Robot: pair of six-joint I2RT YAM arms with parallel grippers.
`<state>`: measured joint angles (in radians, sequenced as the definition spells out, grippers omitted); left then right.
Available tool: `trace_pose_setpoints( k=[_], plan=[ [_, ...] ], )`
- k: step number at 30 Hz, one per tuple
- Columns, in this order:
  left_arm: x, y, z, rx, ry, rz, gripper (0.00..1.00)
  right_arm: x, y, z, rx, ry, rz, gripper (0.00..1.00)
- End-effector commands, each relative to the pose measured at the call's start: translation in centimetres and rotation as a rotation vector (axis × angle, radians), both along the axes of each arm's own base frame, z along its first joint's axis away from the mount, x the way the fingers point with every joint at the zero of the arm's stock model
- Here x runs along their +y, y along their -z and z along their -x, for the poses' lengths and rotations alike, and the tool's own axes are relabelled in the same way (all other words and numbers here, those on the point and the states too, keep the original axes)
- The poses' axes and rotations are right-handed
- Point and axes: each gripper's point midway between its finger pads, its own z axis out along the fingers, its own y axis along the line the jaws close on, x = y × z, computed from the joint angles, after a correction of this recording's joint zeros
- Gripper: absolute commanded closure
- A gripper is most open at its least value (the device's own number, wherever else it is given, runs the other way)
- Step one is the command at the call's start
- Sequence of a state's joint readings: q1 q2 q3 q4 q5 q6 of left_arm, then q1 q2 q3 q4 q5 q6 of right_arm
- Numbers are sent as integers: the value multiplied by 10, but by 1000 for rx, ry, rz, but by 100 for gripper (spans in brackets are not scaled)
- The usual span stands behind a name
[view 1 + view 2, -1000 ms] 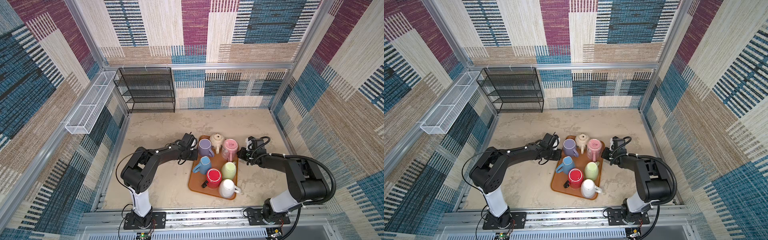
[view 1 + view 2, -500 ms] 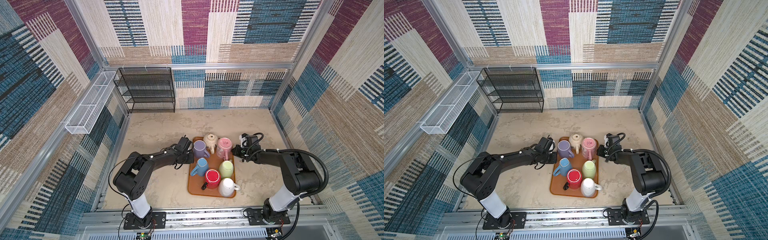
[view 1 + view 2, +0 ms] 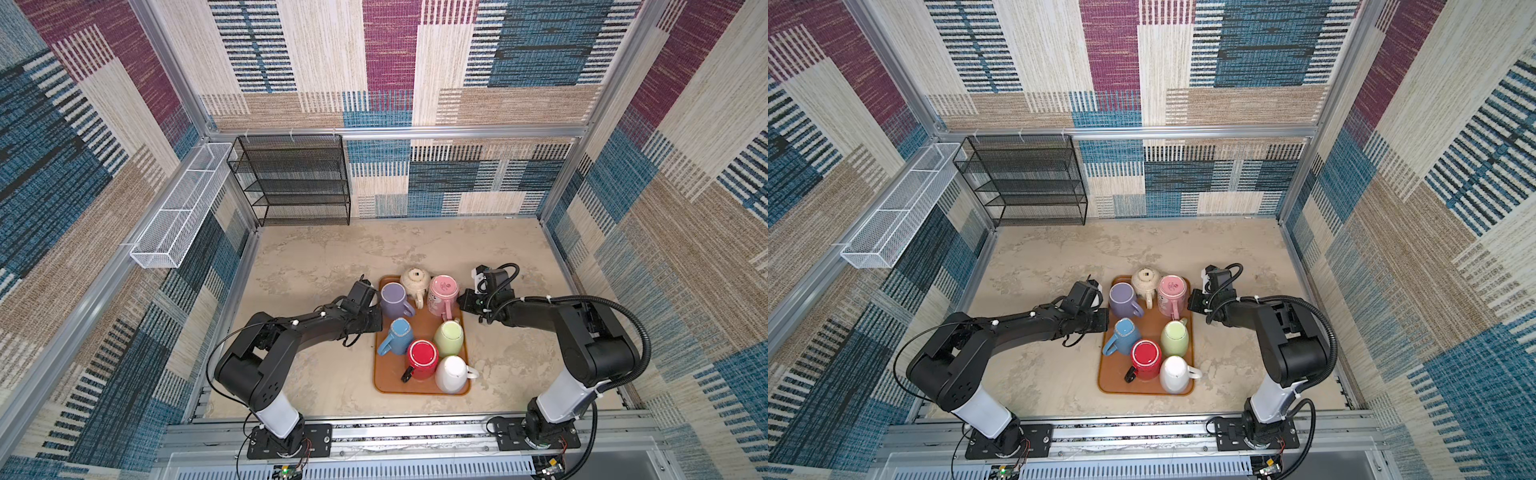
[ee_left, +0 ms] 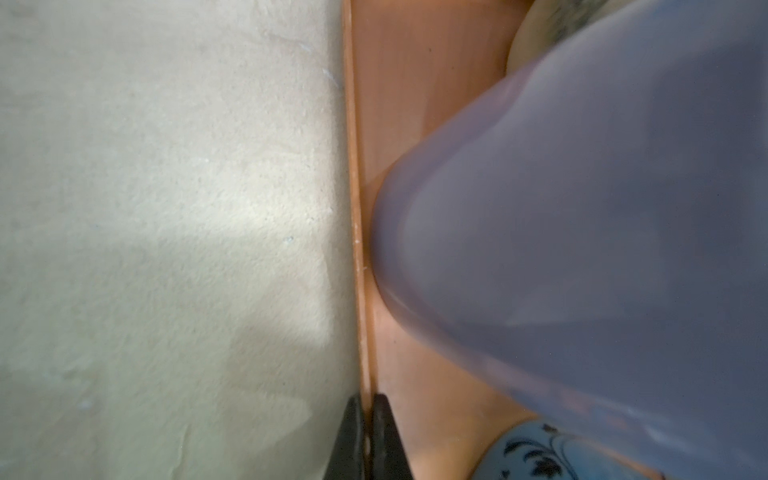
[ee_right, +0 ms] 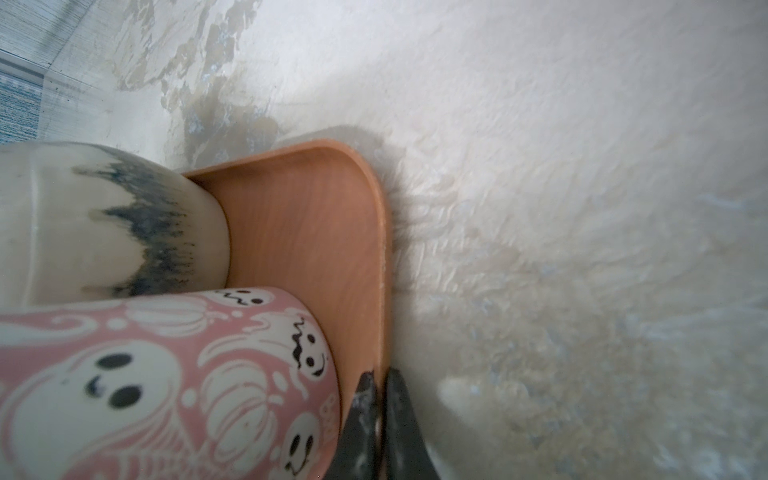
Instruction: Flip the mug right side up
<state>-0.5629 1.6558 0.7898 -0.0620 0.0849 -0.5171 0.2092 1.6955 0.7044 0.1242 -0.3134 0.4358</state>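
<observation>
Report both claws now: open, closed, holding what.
Left claw: closed, pinching the rim of the tray.
Right claw: closed, pinching the tray rim on the opposite side.

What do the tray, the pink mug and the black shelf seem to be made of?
The tray looks like wood or wood-look plastic, matte: faint grain lines run across its orange-brown floor. The pink mug looks like glazed ceramic: smooth, slightly shiny, with printed ghosts and pumpkins. The black shelf looks like painted metal mesh: thin wires, see-through panels.
</observation>
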Motion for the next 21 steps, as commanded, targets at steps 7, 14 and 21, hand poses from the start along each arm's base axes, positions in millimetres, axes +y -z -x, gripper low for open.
trace_pose_setpoints(
  k=[7,14,21],
  plan=[
    [17,5,19,56,35,-78,100,4,19,33,160,-52,22,87],
    [20,-5,17,36,21,-80,88,-7,13,27,142,-8,73,73],
    [22,-17,15,14,16,-78,80,-17,-3,21,96,20,128,60]
  ],
)
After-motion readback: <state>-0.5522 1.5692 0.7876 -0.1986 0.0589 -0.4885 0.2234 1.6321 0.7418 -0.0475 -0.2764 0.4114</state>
